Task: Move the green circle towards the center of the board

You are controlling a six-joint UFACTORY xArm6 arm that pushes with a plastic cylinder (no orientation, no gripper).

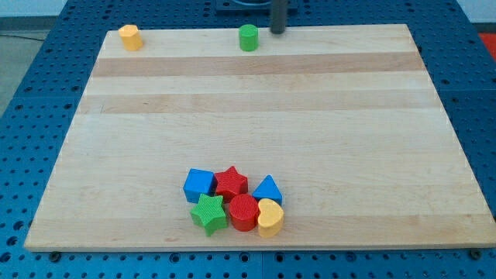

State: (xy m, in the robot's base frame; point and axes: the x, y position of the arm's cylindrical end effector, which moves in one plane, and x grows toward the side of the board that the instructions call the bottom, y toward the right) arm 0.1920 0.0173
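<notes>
Wooden board (256, 101) on a blue perforated table (46, 70). Green circle (248, 37): at the view's top edge, slightly left of middle. My tip (277, 32): just beside it on the view's right, apart, holding nothing. Yellow block (130, 36): top-left corner, well apart. Cluster near the view's bottom: blue cube (199, 184), red star (231, 182), blue triangle (267, 190), green star (209, 213), red cylinder (243, 212), yellow heart (270, 218), packed touching.
</notes>
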